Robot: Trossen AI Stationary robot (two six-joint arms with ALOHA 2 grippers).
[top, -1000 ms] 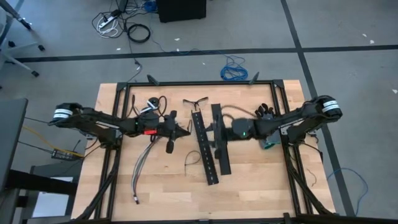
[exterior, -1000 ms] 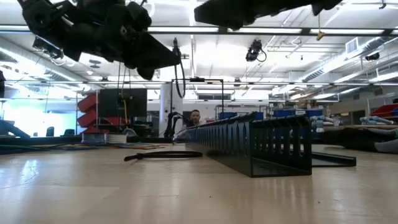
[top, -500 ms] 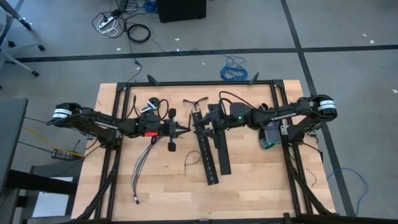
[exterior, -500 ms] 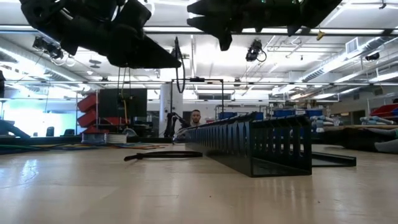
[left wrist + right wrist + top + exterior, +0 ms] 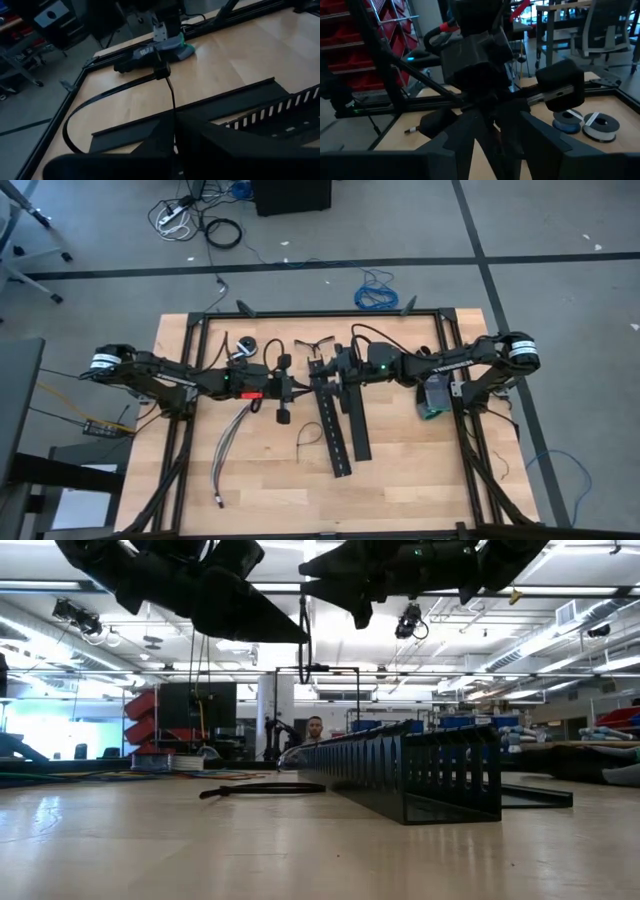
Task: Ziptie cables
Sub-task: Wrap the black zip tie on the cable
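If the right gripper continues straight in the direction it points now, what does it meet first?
Most likely the left gripper. In the high view the right gripper points across the table at it, tips nearly meeting above the black perforated strips. Their heights look similar, though depth is uncertain.

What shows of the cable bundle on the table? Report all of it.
The cables are a loose bundle of thin grey and pale wires, lying slack on the wooden table, left of the black perforated strips. They run from beneath the left arm toward the table's near edge. Nothing grips them.
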